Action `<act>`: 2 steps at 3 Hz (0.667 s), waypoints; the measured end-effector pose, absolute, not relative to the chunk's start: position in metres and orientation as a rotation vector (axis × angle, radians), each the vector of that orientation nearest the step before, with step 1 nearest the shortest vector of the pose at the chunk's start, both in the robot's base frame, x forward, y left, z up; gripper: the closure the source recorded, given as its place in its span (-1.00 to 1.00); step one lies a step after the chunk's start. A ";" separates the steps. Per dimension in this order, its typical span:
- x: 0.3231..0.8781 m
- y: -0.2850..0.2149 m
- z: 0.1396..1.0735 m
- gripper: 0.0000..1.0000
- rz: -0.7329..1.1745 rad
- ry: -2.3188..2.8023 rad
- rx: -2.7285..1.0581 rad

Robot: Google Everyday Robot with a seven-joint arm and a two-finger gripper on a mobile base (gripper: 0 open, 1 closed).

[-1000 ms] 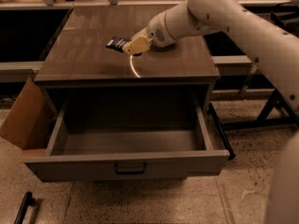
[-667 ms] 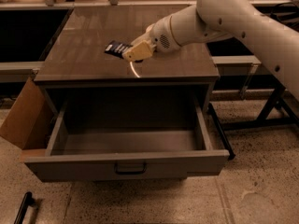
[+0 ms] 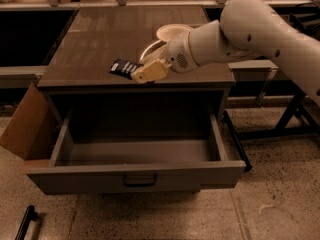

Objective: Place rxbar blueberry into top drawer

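The rxbar blueberry, a small dark navy wrapped bar with white lettering, is at the front of the brown cabinet top, held at its right end. My gripper, with tan fingers, is shut on the bar just behind the cabinet's front edge. The top drawer stands pulled wide open right below, its grey inside bare and its dark pull handle at the middle of the front panel.
A white round bowl sits on the cabinet top behind my arm, partly hidden by it. A cardboard flap hangs at the drawer's left side. A dark bar lies on the floor at front left. Black table legs stand at the right.
My gripper has moved toward the cabinet's front edge, and the bar has come with it, from the middle of the top to its front edge.
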State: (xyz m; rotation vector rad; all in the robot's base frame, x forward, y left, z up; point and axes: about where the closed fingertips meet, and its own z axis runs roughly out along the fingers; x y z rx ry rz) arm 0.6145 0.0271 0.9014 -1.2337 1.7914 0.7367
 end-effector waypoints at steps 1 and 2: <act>0.593 0.027 0.865 1.00 0.737 1.828 -1.283; 0.568 0.019 0.823 1.00 0.760 1.879 -1.266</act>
